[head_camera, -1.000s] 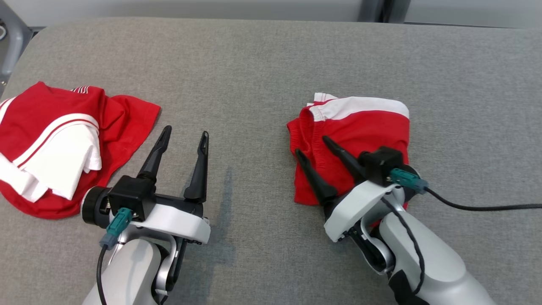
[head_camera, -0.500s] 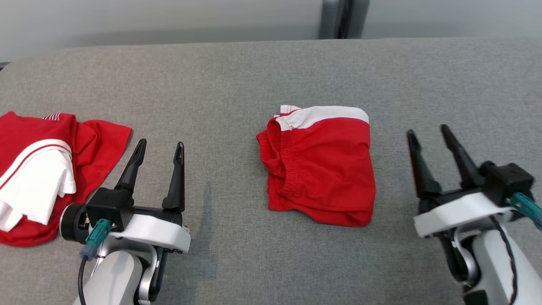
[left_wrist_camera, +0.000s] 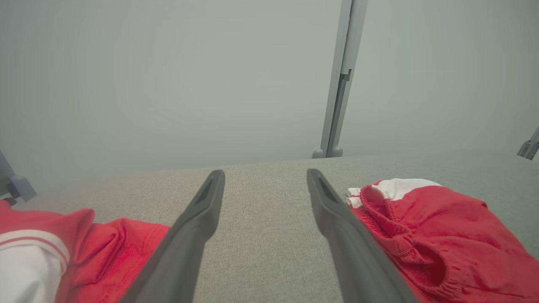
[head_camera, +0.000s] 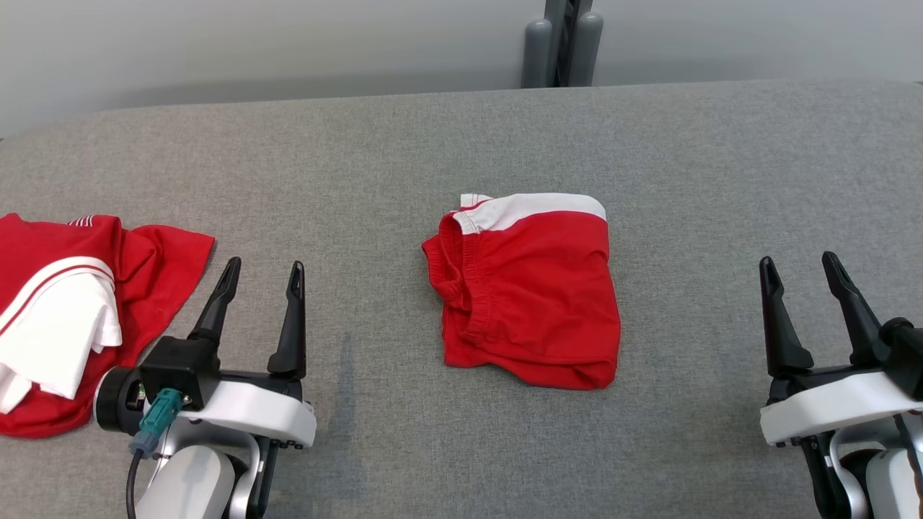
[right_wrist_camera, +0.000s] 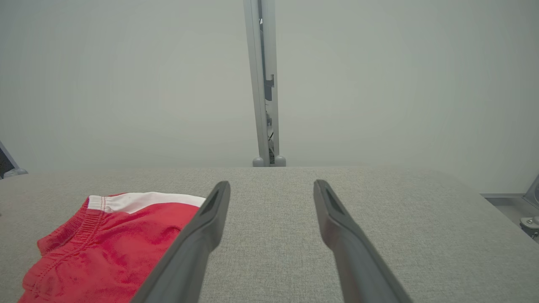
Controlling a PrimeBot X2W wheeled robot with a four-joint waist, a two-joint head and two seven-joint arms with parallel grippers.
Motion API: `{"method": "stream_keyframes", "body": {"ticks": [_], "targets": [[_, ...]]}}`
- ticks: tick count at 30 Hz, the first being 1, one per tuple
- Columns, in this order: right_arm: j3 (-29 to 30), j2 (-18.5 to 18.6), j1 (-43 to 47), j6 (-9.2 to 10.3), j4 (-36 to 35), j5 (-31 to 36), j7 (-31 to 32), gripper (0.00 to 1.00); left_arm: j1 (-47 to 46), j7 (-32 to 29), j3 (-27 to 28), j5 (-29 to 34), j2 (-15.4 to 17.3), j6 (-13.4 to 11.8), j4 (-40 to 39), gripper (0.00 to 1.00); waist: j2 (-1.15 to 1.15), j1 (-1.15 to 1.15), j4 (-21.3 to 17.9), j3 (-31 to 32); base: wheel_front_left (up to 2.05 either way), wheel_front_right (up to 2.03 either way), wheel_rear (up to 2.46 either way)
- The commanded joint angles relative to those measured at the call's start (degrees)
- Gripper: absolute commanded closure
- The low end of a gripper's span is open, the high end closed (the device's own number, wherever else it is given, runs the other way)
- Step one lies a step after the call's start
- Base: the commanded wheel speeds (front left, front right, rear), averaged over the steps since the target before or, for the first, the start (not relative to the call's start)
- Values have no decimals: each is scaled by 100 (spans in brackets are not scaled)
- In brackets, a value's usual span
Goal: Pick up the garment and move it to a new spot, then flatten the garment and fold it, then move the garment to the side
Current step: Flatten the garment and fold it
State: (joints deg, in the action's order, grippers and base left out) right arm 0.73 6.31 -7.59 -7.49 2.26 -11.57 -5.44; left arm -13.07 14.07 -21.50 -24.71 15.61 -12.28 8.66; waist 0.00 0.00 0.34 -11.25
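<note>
Left gripper (head_camera: 264, 264) stands spread and empty; right gripper (head_camera: 797, 259) stands likewise. Folded red garment (head_camera: 530, 288) lies on the grey table (head_camera: 433, 144) between them, touching neither.

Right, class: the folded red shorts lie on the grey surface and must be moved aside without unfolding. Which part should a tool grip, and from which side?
Probably the near edge of the folded shorts, a thick rounded fold where the layers stack. Come in low from the robot's side with the open right tool; the gathered waistband on the left edge looks bunched and uneven.
</note>
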Motion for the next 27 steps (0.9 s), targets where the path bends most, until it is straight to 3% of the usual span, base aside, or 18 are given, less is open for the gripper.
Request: {"method": "stream_keyframes", "body": {"ticks": [1,27], "targets": [[14,9,43,-1,-48,23,20,0,65,-22,19,-4,44,-40,-14,0,0,0,-4,19,0,0,0],[124,-276,1347,-1,-920,90,429,0,1054,-160,48,-294,275,-206,-330,0,0,0,86,1156,0,0,0]]}}
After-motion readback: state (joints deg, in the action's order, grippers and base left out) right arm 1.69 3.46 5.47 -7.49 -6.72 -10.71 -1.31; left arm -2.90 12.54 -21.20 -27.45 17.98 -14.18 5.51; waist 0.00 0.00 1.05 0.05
